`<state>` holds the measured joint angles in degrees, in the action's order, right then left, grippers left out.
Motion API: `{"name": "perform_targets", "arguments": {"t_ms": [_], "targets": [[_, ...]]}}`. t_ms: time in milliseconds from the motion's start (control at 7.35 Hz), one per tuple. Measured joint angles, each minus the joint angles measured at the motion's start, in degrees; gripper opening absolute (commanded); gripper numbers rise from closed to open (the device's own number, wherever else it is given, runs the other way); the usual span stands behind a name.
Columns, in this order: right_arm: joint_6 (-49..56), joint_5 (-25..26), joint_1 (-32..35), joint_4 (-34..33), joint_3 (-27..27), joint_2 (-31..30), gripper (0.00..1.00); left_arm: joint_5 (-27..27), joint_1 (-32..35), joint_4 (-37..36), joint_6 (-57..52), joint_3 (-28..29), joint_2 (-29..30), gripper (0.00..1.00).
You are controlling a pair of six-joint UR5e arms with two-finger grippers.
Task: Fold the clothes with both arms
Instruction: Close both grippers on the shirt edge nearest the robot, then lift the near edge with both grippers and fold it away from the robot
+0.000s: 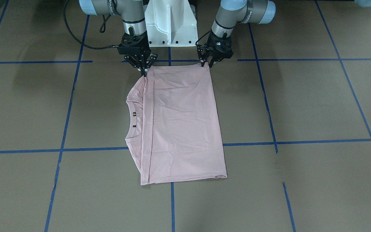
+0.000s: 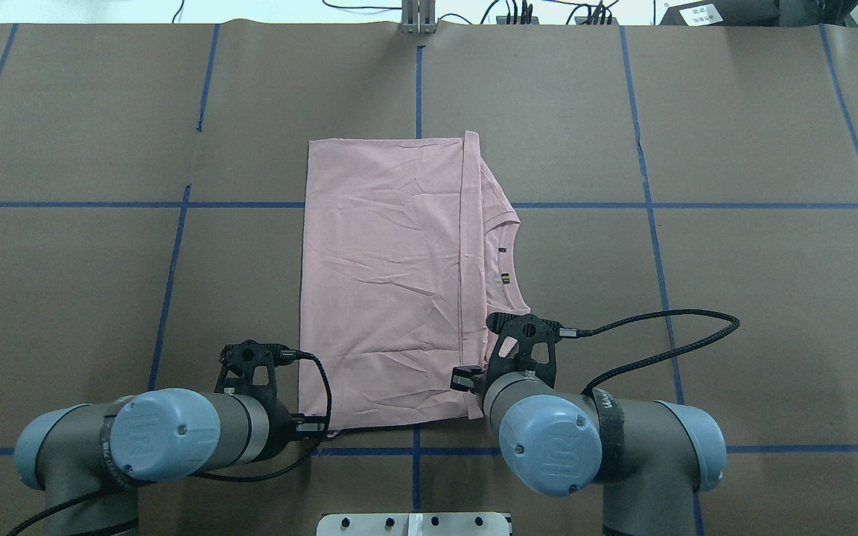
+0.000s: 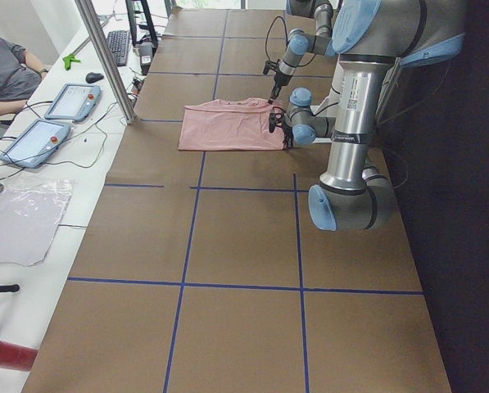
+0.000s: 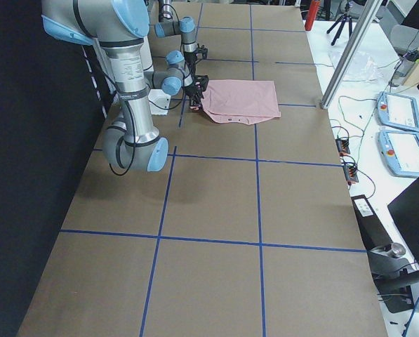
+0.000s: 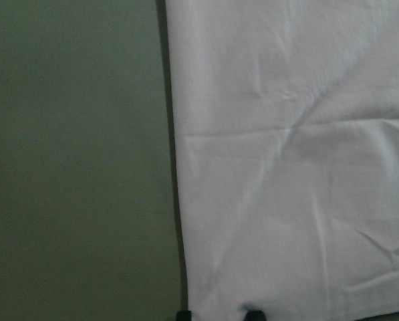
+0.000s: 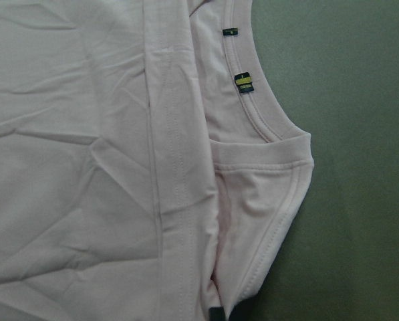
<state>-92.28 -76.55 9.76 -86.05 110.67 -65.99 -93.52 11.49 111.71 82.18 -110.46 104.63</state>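
Your pink T-shirt (image 1: 182, 122) is lying folded into a rectangle mid-table (image 1: 301, 96), print side hidden, with the collar (image 1: 130, 116) peeking out toward the robot's right. Your right gripper (image 1: 144, 72) is sitting at the near corner on the collar side, fingers pinched together on the fabric. Your left gripper (image 1: 206, 63) is hovering at the other near corner, and its fingertips (image 5: 252, 313) are showing a small gap, straddling the edge rather than clamping it.

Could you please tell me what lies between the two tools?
The edge of the pink T-shirt, from left tool to right tool, in the front-facing view.
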Motion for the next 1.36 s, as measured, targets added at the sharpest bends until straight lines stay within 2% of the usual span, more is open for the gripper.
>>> {"name": "perform_targets", "arguments": {"t_ms": [136, 272, 952, 1224, 1360], "targets": [[0.0, 0.0, -0.01, 0.0, -0.01, 0.0, 0.0, 0.0, -0.14, 0.0, 0.0, 0.23, 0.05, 0.27], [0.0, 0.0, -0.03, 0.0, -0.01, -0.01, 0.0, 0.0, -0.31, 0.0, 0.0, 0.32, 0.1, 0.0], [0.0, -0.02, 0.0, -0.02, 0.34, -0.22, 0.0, -0.01, -0.38, 0.04, -0.14, -1.53, 0.07, 0.0], [0.0, -0.3, -0.09, -2.81, 5.23, -1.4, 0.0, -0.42, 0.03, -3.67, -0.66, -7.84, -0.22, 0.0], [-0.02, -0.66, -0.67, -7.23, 10.45, -1.87, 0.0, -1.3, -0.04, -10.45, -0.82, -13.94, 0.44, 0.0]]}}
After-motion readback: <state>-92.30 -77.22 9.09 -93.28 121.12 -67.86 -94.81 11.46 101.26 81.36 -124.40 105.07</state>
